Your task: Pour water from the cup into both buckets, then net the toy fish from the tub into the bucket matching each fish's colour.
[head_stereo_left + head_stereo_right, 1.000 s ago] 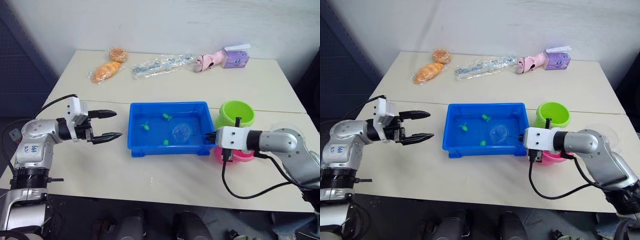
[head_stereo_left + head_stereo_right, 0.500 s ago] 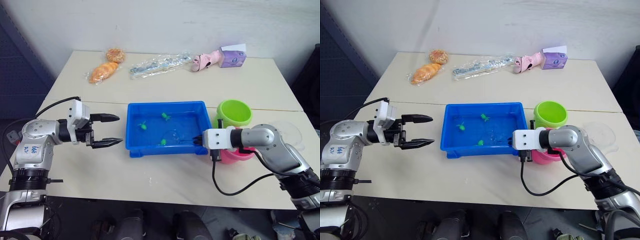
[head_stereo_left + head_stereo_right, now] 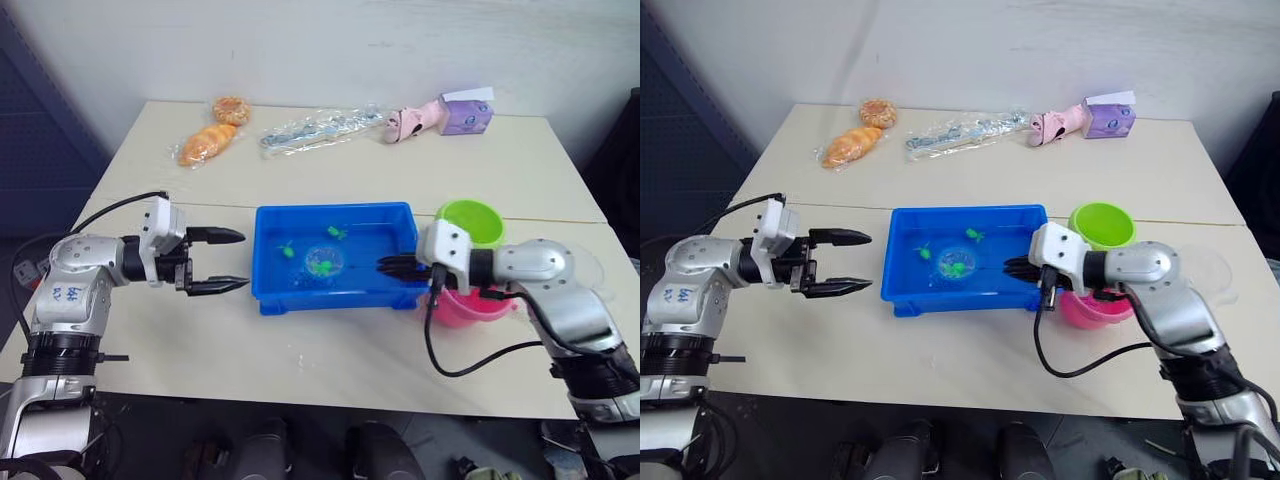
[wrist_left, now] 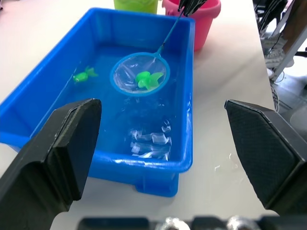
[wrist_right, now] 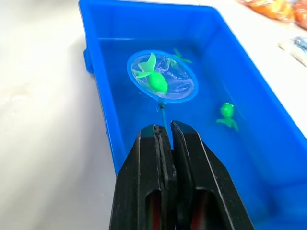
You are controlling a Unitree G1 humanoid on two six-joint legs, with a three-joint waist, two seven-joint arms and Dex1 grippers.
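The right arm partly hides the pink bucket (image 3: 462, 305) beside the green bucket (image 3: 473, 222); three green fish show, one in the net (image 5: 162, 76) over the tub (image 3: 268, 296) (two loose); the right end effector (image 5: 165, 130) clamps the net's handle; the left end effector (image 3: 228, 261) hovers released over the surface (image 3: 330, 350).

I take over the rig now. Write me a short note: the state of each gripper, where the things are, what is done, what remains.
Right gripper: shut on the net handle, ring over the tub with one green fish in the mesh.
Left gripper: open, beside the tub, holding nothing.
Green bucket and pink bucket stand beside the tub, near the right arm.
Done: one green fish netted.
Left: carry it to the green bucket, then net the two green fish in the water.
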